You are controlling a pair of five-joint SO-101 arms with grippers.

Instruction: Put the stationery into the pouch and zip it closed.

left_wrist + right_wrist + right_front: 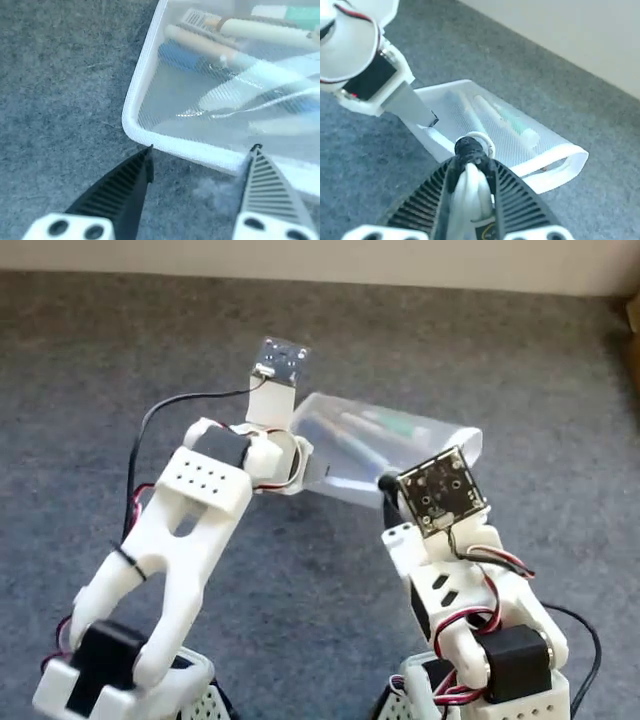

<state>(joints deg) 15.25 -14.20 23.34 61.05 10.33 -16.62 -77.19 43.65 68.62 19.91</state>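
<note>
A white see-through mesh pouch [400, 435] is held up above the grey felt, holding several pens [250, 30] and a green-capped marker [512, 122]. My left gripper [202, 150] is open at one corner of the pouch [210, 105], its two tips just at the white rim. In the high view the left gripper [305, 465] sits at the pouch's left end. My right gripper [469, 150] is shut on the near white edge of the pouch [545, 165], by a small white ring. From above, the right gripper [385, 483] is at the pouch's front edge.
Grey felt [320, 580] covers the table all round the pouch. A pale wall [400, 255] runs along the far side. The left arm's black cable [150, 430] loops over the felt on the left. Both arm bases stand at the near edge.
</note>
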